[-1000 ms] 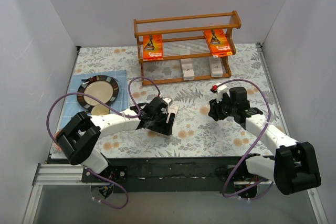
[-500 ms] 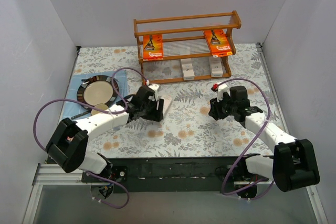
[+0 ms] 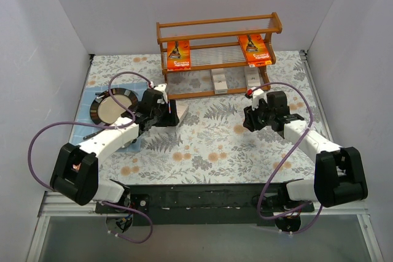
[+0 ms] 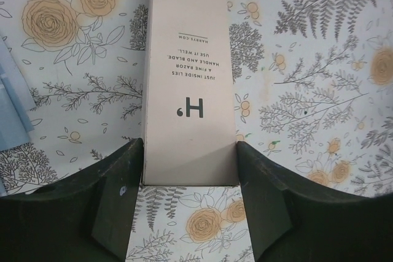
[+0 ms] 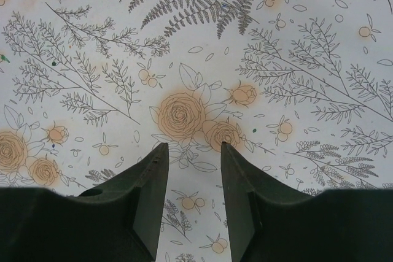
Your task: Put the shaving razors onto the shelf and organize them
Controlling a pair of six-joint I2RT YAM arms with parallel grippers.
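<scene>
One slim white box (image 4: 189, 59) is pinched at its near end between the fingers of the left pincer (image 4: 189, 146), a dark pad against each long side. Its long axis runs straight ahead of the wrist over the flowered cloth (image 4: 319, 90); whether it hangs clear of the cloth I cannot tell. Off to that pincer's right, well apart, the right pincer (image 5: 193, 151) is spread with nothing between its fingers, only cloth below. Farther ahead and slightly right of the left pincer stands the shelf (image 3: 218, 24): two orange packs (image 3: 178, 55) on the upper tier, two white boxes (image 3: 218, 81) side by side on the lower. The left arm is the nearer one, and the lower tier's bare left stretch lies almost dead ahead, so carrying the box forward, lengthwise, looks the natural move.
</scene>
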